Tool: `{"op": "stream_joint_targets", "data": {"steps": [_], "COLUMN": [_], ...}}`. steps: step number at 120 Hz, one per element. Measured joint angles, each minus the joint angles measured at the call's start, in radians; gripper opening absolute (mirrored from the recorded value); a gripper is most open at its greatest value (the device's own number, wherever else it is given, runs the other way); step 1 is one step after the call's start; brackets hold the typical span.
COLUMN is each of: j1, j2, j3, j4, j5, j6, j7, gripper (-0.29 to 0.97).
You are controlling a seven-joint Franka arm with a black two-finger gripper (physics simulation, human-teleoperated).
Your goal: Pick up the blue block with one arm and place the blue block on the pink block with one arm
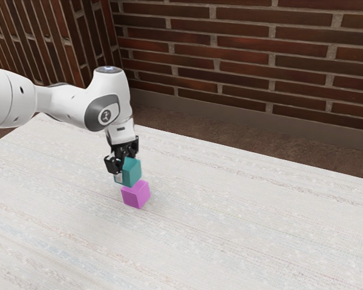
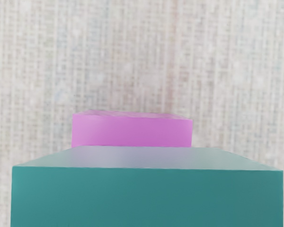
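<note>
**Two Blocks, One Arm**

There are two blocks in all. One is a blue block [image 1: 130,171] and one is a pink block [image 1: 136,194], so each colour shows up just once. There is one white arm [image 1: 48,99], and it has one black claw [image 1: 122,162]. There is one pale surface [image 1: 260,217] and one red brick wall [image 1: 260,54].

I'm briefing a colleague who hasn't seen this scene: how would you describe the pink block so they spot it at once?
On the pale table, follow the white arm down to its black gripper, shut on a teal-blue block. The pink block sits on the tabletop just beneath it. It is the only pink cube and the one not gripped.
</note>
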Motion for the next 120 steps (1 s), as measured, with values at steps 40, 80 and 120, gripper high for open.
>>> {"op": "stream_joint_targets", "data": {"steps": [40,80,120], "j1": [0.004,0.024,0.024], "j2": [-0.004,-0.01,-0.001], "j3": [0.001,0.003,0.003], "j4": [0.0,-0.011,0.002], "j5": [-0.024,-0.072,-0.067], "j6": [-0.001,-0.005,-0.008], "j7": [0.018,0.055,0.078], "gripper": [0.36,0.36,0.36]}}
